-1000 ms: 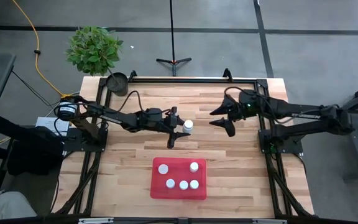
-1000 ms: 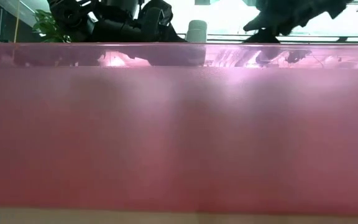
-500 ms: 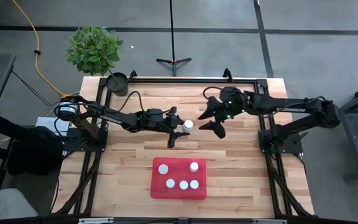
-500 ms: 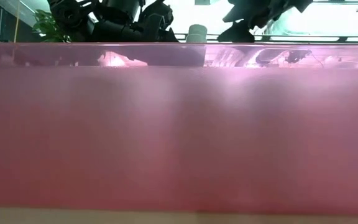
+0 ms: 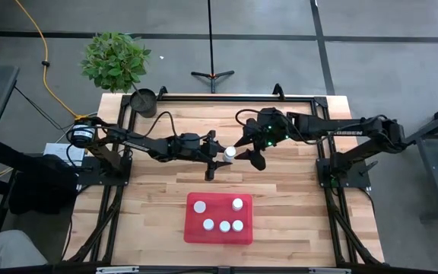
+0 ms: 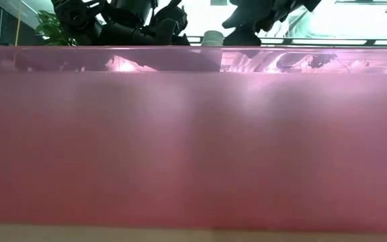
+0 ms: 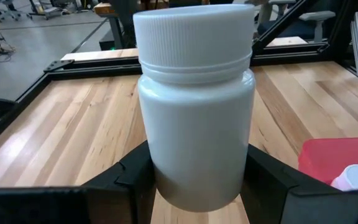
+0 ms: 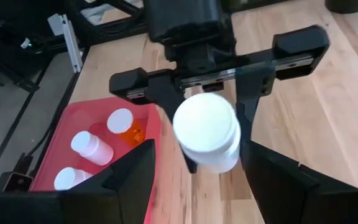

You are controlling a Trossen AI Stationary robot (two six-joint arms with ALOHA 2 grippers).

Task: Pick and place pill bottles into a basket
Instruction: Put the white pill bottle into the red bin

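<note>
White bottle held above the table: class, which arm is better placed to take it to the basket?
Probably the left. The left gripper is shut on the white bottle, with the basket just below in the high view. The right gripper is open beside the bottle, holding nothing.

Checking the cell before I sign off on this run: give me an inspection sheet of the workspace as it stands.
Surface: wooden table, inside a black frame.
Job's things: red basket near the front edge, five white-capped pill bottles inside; a sixth, the white bottle, is held above the table.
Clutter: small dark pot at the back left corner.
Grippers: left gripper shut on the white bottle; right gripper open, its fingers either side of that bottle.
Cables: yellow cable on the floor, left of the table.
Surroundings: green plant, black stand behind the table.
</note>
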